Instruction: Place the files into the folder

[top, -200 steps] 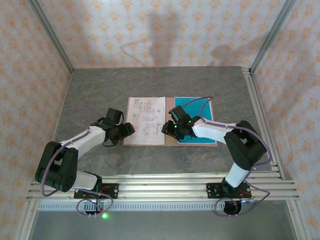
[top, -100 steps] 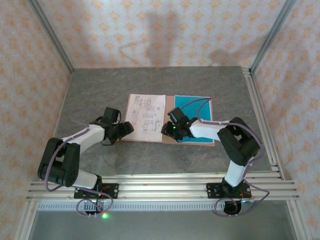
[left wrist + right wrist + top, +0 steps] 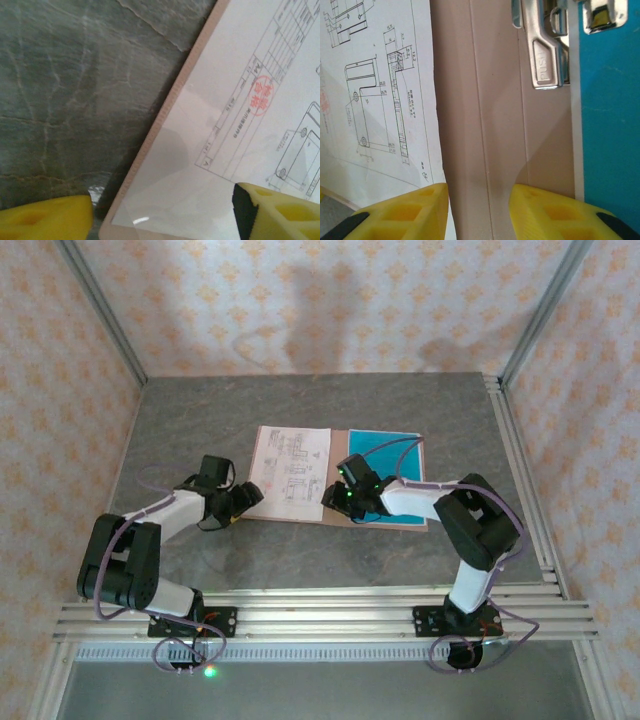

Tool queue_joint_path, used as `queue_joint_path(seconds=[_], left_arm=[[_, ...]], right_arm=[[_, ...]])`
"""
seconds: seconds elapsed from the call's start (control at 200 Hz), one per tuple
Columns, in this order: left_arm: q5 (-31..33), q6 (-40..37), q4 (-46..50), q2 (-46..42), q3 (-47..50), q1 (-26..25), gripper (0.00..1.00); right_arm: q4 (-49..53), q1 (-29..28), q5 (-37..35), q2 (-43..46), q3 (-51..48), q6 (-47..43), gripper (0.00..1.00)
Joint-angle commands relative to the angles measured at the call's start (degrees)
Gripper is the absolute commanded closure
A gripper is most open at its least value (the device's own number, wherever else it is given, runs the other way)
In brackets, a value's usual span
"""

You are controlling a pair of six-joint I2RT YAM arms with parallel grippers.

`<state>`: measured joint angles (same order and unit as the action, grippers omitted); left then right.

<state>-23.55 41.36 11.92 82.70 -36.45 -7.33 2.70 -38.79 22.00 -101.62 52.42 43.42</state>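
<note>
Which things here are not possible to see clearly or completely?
- Top view: the right arm covers the near left part of the teal sheet.
- Top view: print on the white sheet is too small to read.
- Left wrist view: the red stamp is blurred.
- Right wrist view: the metal clip is cut by the top edge.

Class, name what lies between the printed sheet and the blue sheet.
The right wrist view shows a bare strip of the folder and a metal clip between the printed sheet and the blue sheet.
</note>
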Motion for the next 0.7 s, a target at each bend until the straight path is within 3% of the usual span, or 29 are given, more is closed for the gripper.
queue_joint_path(seconds=[0.0, 0.12, 0.616, 0.696], left_arm=[[-7.5, 3.2, -19.5, 2.4, 2.4, -1.0, 0.28], [-9.3, 5.6, -23.3, 1.1, 3.4, -1.0, 0.34], [-6.7, 4.4, -17.4, -8.3, 5.4, -1.0, 0.52], [-6.5, 3.9, -16.1, -9.3, 5.0, -1.0, 0.61]], right_arm=[[7.3, 0.8, -2.7, -5.1, -4.0, -0.5, 0.6], [7.2, 0.9, -2.3, -5.2, -3.7, -0.4, 0.6], [7.3, 1.2, -1.5, -5.4, -3.1, -0.6, 0.61], [7.2, 1.4, -1.2, -5.5, -3.0, -0.7, 0.61]])
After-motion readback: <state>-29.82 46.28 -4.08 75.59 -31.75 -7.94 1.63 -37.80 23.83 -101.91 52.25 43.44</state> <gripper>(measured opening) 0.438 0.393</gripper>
